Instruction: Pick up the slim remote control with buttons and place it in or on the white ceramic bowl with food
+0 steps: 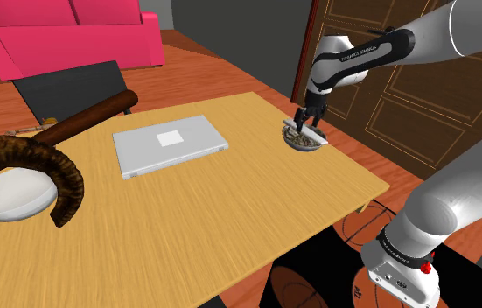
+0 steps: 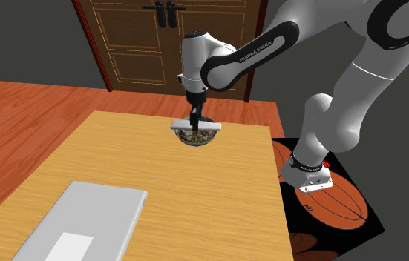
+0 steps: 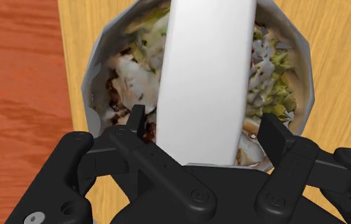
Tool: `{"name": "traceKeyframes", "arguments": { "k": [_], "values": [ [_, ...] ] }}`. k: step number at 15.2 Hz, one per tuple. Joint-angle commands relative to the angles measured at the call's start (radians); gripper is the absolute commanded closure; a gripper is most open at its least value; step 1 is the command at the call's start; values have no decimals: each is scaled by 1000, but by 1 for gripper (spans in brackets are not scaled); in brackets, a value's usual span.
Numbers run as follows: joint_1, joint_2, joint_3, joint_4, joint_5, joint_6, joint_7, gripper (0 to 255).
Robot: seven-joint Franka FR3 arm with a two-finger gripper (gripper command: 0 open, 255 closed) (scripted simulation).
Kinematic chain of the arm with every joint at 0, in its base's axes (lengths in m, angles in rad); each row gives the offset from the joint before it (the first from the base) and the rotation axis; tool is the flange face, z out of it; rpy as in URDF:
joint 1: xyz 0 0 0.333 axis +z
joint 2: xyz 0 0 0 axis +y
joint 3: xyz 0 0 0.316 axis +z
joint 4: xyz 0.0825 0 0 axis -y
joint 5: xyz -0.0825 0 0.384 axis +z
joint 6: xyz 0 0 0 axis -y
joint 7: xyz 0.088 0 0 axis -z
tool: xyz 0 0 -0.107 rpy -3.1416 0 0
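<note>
A slim, plain white remote [image 3: 206, 63] lies flat across the top of a grey-white bowl [image 3: 97, 63] that holds mixed food. The bowl [image 1: 303, 143] stands near the table's far corner at the shoulder view's right, with the remote [image 1: 303, 132] bridging its rim. In the second exterior view the remote [image 2: 195, 127] rests crosswise on the bowl [image 2: 195, 140]. My gripper [image 3: 204, 127] hangs straight down over it, open. A fingertip [image 3: 137, 118] stands on each side of the remote with a small gap, touching nothing. The same gripper [image 1: 307, 122] [image 2: 195, 121] sits just above the bowl.
A closed grey laptop [image 1: 169, 144] [image 2: 84, 222] lies mid-table. At the shoulder view's left are a white bowl [image 1: 7, 199] and a dark brown curved object [image 1: 59, 166]. A pink sofa [image 1: 73, 31] stands behind. Basketballs [image 2: 340, 196] are printed on the black surface under the robot's base. A wooden door [image 2: 165, 37] is beyond the table.
</note>
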Motion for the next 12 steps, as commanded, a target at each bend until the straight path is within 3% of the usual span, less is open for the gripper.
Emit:
{"name": "traceKeyframes", "arguments": {
  "k": [1, 4, 8, 12],
  "values": [
    [0, 0, 0, 0, 0, 0, 0, 0],
    [0, 0, 0, 0, 0, 0, 0, 0],
    [0, -50, 2, 82, -3, -132, 2, 0],
    [0, -50, 2, 82, -3, -132, 2, 0]
  ]
}}
